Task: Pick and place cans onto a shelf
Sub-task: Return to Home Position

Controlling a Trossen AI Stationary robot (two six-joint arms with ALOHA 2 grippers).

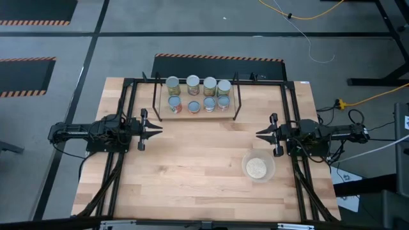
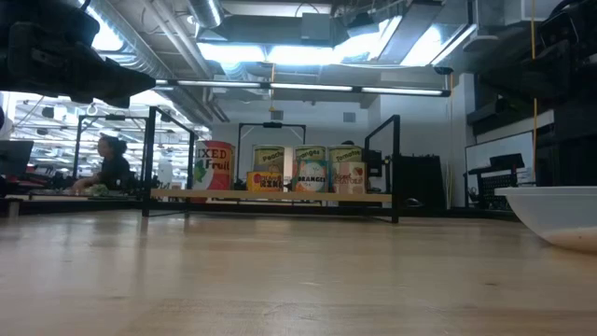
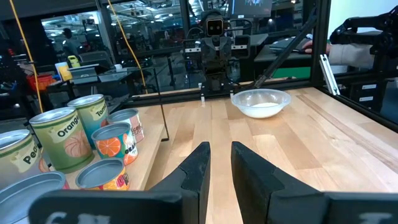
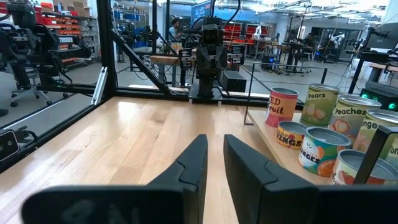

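Eight cans (image 1: pixel 193 82) sit on the shelf (image 1: pixel 185 107) at twelve o'clock, with the left gripper (image 1: pixel 159 130) at nine and the right gripper (image 1: pixel 258 134) at three, both empty and spread a little.

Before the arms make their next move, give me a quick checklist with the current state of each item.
1. All eight cans on the shelf: ok.
2. Cans upright: ok.
3. Left gripper empty, fingers slightly apart, clear of the shelf: ok.
4. Right gripper empty, fingers slightly apart, clear of the shelf: ok.
5. Bowl apart from both arms: ok.
6. Cans seated well back from the shelf edge: cannot tell.
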